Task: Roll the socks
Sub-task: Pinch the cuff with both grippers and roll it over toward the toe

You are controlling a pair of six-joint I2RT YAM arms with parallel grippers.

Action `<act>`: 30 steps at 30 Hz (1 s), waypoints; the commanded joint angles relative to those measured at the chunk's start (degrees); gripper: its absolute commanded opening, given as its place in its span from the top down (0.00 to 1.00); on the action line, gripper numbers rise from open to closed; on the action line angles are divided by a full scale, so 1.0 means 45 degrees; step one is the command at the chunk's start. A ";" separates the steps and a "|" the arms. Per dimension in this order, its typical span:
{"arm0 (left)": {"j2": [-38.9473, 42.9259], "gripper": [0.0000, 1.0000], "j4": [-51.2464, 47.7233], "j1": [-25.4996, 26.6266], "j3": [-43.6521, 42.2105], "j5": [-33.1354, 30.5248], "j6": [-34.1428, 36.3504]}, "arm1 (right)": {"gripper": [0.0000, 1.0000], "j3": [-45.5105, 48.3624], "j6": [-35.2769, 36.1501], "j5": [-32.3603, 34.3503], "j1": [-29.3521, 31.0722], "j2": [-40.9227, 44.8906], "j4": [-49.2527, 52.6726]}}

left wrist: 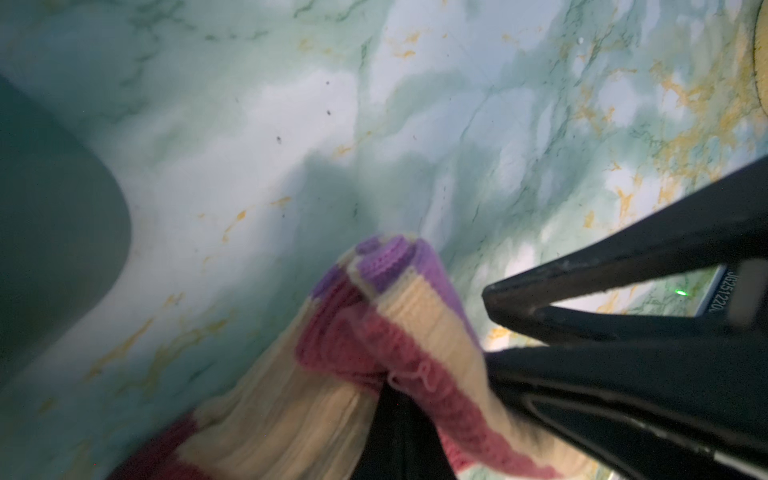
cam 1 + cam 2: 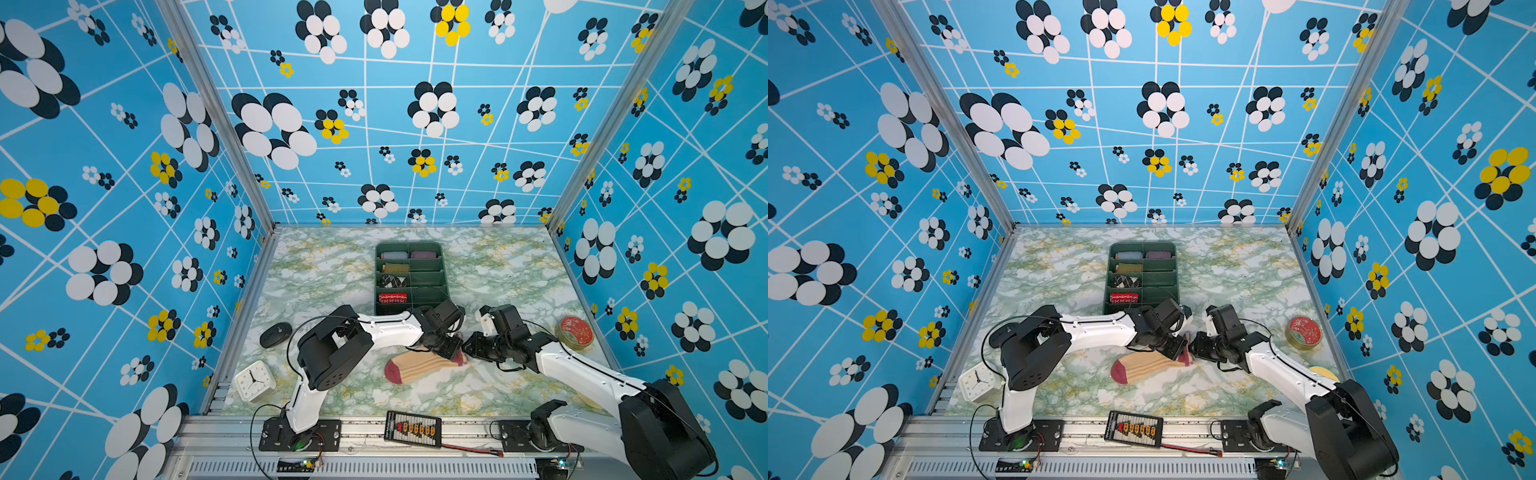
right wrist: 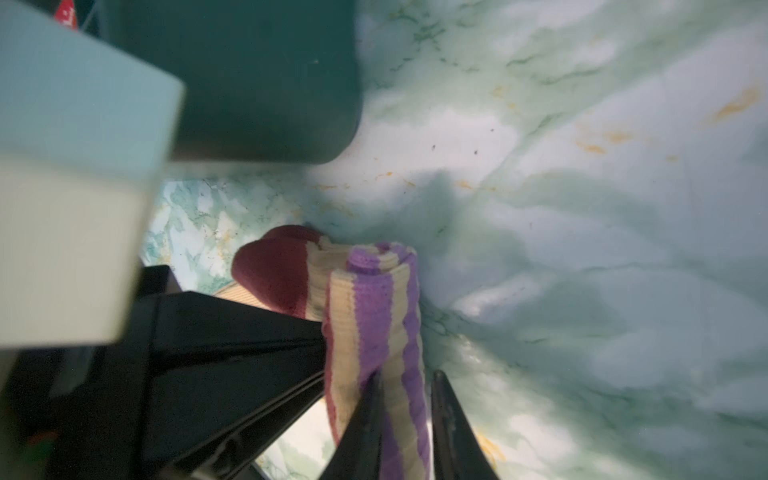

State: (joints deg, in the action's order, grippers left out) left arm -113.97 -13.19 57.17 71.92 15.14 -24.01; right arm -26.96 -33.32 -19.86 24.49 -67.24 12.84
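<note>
While the socks (image 2: 419, 368) (image 2: 1148, 365) lie on the marbled table (image 2: 324, 270) in both top views, your left gripper (image 2: 454, 352) and right gripper (image 2: 468, 347) meet at the cuff end, likely because rolling begins there. From the left wrist, your left gripper is clenched on the dark red cuff (image 1: 374, 345), anchoring the curl. From the right wrist, narrowly parted jaws straddle the purple-striped roll (image 3: 374, 299); whether they pinch cannot be told.
</note>
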 commanded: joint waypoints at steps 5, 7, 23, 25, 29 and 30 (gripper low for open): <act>0.0711 1.00 -0.0492 -0.0281 -0.0820 0.0150 -0.0230 | 0.68 0.0015 0.0198 -0.0567 -0.0071 -0.0094 -0.0300; 0.0849 1.00 -0.0496 -0.0316 -0.0906 0.0191 -0.0255 | 0.67 -0.0006 0.0198 -0.0587 -0.0071 -0.0125 -0.0302; 0.1316 0.98 -0.0741 -0.0428 -0.0905 0.0198 -0.0156 | 0.67 -0.0179 0.0140 -0.0929 0.0171 -0.0469 -0.0580; 0.1635 0.97 -0.0951 -0.0469 -0.0885 0.0082 -0.0048 | 0.67 -0.0222 0.0178 -0.0878 0.0182 -0.0458 -0.0483; 0.1714 0.96 -0.1203 -0.0498 -0.0812 -0.0004 0.0072 | 0.67 -0.0313 0.0198 -0.0803 0.0250 -0.0428 -0.0412; 0.2039 0.96 -0.1262 -0.0497 -0.0790 -0.0007 0.0095 | 0.67 -0.0337 0.0198 -0.0774 0.0275 -0.0428 -0.0404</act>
State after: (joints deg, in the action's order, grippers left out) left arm -107.55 -16.05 55.37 68.60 16.01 -24.38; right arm -27.05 -33.17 -23.05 25.10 -68.97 10.87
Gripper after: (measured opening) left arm 0.043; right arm 0.326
